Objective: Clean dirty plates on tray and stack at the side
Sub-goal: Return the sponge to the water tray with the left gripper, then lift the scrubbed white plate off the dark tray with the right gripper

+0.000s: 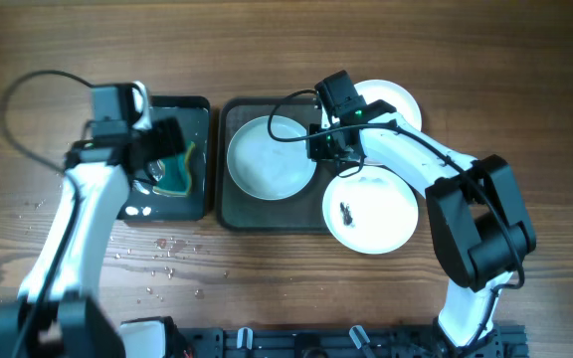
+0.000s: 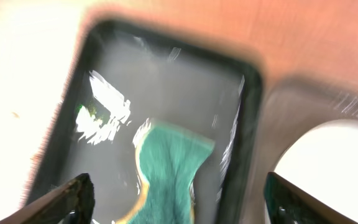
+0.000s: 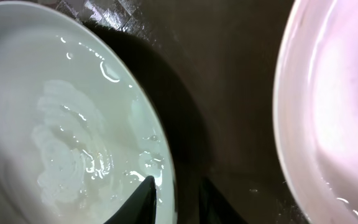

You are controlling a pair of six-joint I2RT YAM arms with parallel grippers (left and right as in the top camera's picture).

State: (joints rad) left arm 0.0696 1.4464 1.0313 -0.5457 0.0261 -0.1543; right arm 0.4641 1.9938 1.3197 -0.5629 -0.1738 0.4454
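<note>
Closest to the lens in the right wrist view, the right end effector [image 3: 176,199] stands with its two dark jaws slightly parted astride the rim of the wet plate [image 3: 55,124]. One jaw is over the plate's inside and the other is outside it, with a thin dark gap showing beside the rim, so the plate is released rather than clenched. This plate, streaked with water, lies inside the tray [image 1: 267,217], which sits mid-surface toward the far edge. To its right, a strip of bare tray floor separates it from a neighbouring plate [image 3: 334,106]; which of the other two that is I cannot tell. From overhead, a second plate [image 1: 371,212] carries a small black mark and overlaps the tray's right rim on the near side. The third plate [image 1: 398,99] rests just beyond the tray's far right corner, partly under the right arm. The left end effector [image 2: 179,199] hangs wide open, grasping nothing, above the green sponge [image 2: 166,168] in the black tray [image 1: 195,107], which sits just left of the tray. Bare wooden surface [image 1: 286,50] runs along the far edge and the right side, and droplets [image 1: 157,249] dot the near left area.
</note>
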